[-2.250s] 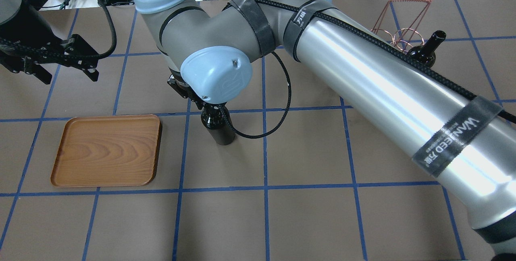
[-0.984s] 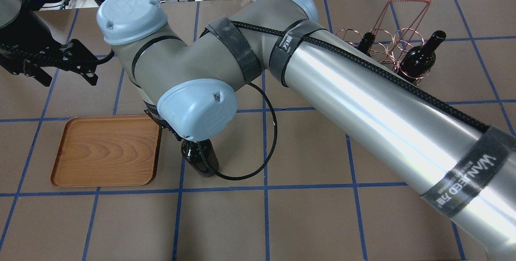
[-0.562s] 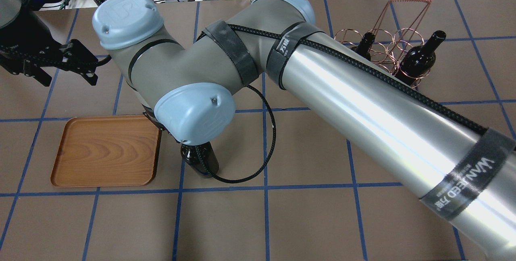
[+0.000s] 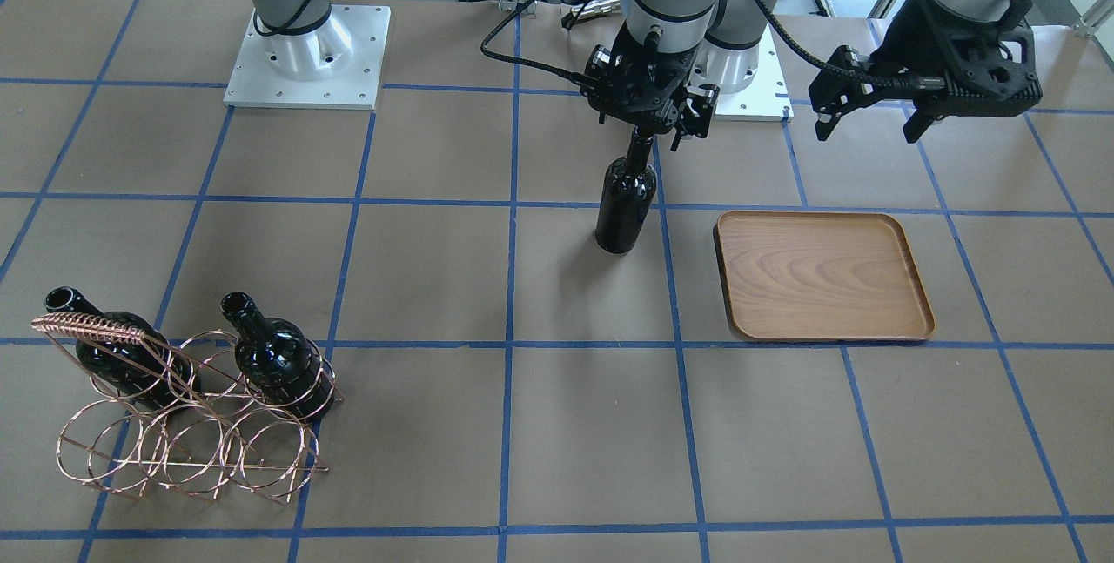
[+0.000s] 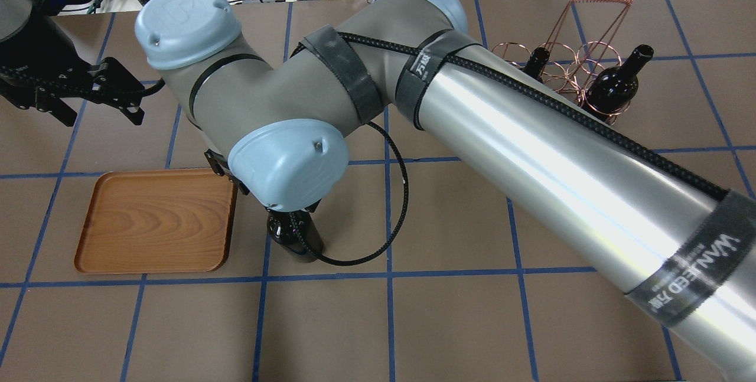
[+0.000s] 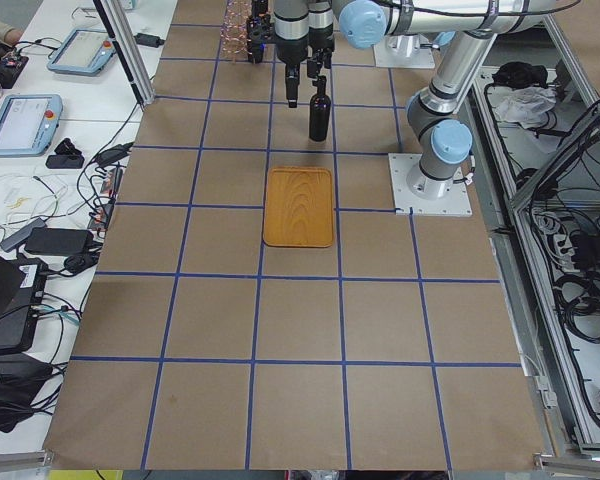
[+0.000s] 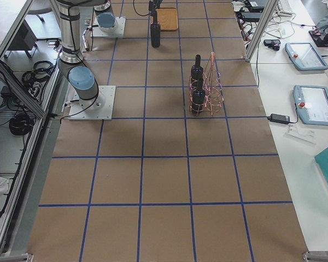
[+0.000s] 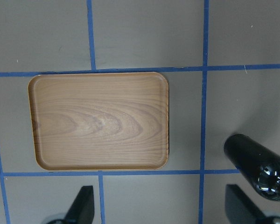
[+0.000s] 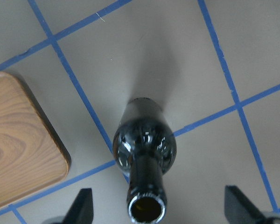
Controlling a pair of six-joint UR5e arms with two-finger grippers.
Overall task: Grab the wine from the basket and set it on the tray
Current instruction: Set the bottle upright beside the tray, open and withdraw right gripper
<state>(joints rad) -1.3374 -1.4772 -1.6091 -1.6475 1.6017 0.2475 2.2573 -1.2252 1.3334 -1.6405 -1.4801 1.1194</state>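
One black wine bottle [image 4: 622, 206] stands upright on the table just beside the wooden tray [image 4: 822, 276], outside its rim. My right gripper [image 4: 648, 128] hangs over the bottle's neck. In the right wrist view the fingers [image 9: 81, 207] stand wide apart on either side of the bottle's mouth [image 9: 146, 207] without touching it, so the gripper is open. My left gripper [image 4: 866, 132] is open and empty, hovering behind the tray [image 8: 100, 121]. The copper wire basket [image 4: 183, 424] holds two more bottles [image 4: 278, 363] [image 4: 104, 345].
In the overhead view my right arm's forearm [image 5: 561, 152] crosses the table from the right and hides the right gripper. The bottle [image 5: 295, 240] stands a short gap right of the tray [image 5: 153, 222]. The basket [image 5: 567, 69] is at the far right. Blue tape lines grid the brown table.
My right arm has carried the bottle leftward and nearer the robot, to just beside the tray, where it has stopped. My left gripper has barely moved.
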